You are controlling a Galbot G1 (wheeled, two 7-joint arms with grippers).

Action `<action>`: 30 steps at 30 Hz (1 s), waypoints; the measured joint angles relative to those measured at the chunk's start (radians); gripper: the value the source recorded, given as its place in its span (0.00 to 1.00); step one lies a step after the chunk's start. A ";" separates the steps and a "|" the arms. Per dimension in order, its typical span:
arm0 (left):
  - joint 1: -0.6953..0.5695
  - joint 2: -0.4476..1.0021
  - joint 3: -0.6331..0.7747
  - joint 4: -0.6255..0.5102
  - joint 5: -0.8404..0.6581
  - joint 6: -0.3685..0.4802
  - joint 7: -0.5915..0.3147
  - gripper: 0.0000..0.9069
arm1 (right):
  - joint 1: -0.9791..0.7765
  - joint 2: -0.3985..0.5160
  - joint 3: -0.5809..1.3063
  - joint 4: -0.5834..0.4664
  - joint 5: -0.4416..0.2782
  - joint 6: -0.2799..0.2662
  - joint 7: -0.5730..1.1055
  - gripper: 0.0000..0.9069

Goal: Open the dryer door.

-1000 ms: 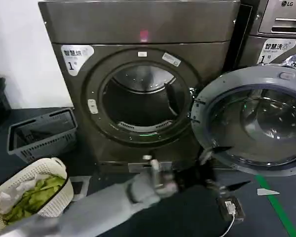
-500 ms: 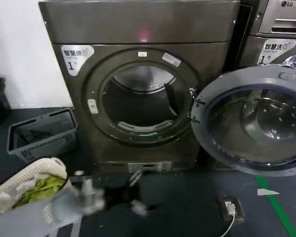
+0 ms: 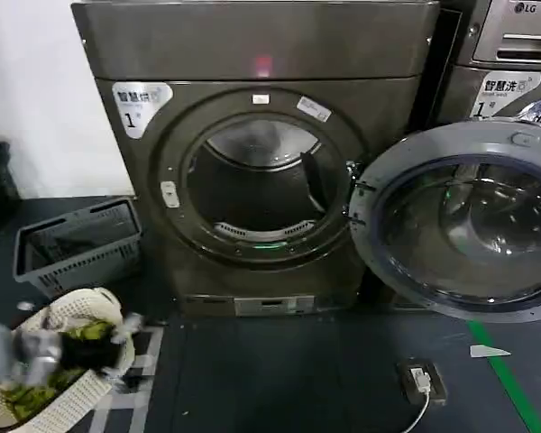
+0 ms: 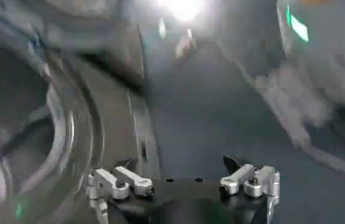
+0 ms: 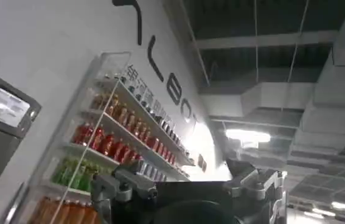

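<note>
— Looking at the dryer (image 3: pixel 252 153), where does it stand?
— Far centre, red light lit, drum mouth uncovered.
— And the dryer door (image 3: pixel 464 216)?
— Swung fully open to the right, glass bowl facing out, hinged beside the drum mouth.
— The white basket (image 3: pixel 68 370)?
— Near left, on the floor.
— The grippers?
— Left gripper (image 3: pixel 126 327) is over that basket; fingers spread, holding nothing. Right gripper (image 5: pixel 187 185) points at a ceiling, also spread.
</note>
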 joint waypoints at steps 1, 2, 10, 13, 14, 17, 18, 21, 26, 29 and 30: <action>0.001 0.020 -0.010 0.015 0.021 0.005 0.020 1.00 | 0.005 -0.002 -0.003 -0.001 0.000 0.000 0.000 1.00; 0.002 0.038 -0.020 0.027 0.048 0.008 0.040 1.00 | 0.008 -0.002 -0.005 -0.001 0.000 0.000 0.000 1.00; 0.066 0.086 -0.139 0.117 0.134 0.044 0.114 1.00 | 0.024 0.006 -0.018 -0.007 -0.004 0.003 -0.003 1.00; 0.112 0.083 -0.197 0.148 0.163 0.043 0.146 1.00 | 0.019 0.006 -0.016 -0.007 -0.004 0.003 -0.003 1.00; 0.124 0.081 -0.218 0.159 0.167 0.038 0.164 1.00 | 0.019 0.006 -0.014 -0.007 -0.004 0.003 -0.003 1.00; 0.167 0.077 -0.279 0.193 0.171 0.022 0.196 1.00 | 0.020 0.005 -0.015 -0.007 -0.004 0.003 -0.003 1.00; 0.180 0.075 -0.294 0.206 0.171 0.016 0.199 1.00 | 0.020 0.005 -0.015 -0.007 -0.004 0.003 -0.003 1.00; 0.201 0.073 -0.317 0.235 0.190 0.000 0.205 1.00 | 0.020 0.006 -0.016 -0.005 -0.004 0.003 -0.004 1.00; 0.212 0.074 -0.329 0.262 0.230 -0.010 0.204 1.00 | 0.018 0.008 -0.016 -0.005 -0.004 -0.001 -0.002 1.00; 0.225 0.072 -0.334 0.280 0.247 -0.019 0.205 1.00 | 0.018 0.010 -0.015 -0.006 -0.004 -0.003 -0.002 1.00; 0.230 0.072 -0.335 0.286 0.253 -0.023 0.205 1.00 | 0.018 0.012 -0.017 -0.003 -0.004 -0.004 -0.002 1.00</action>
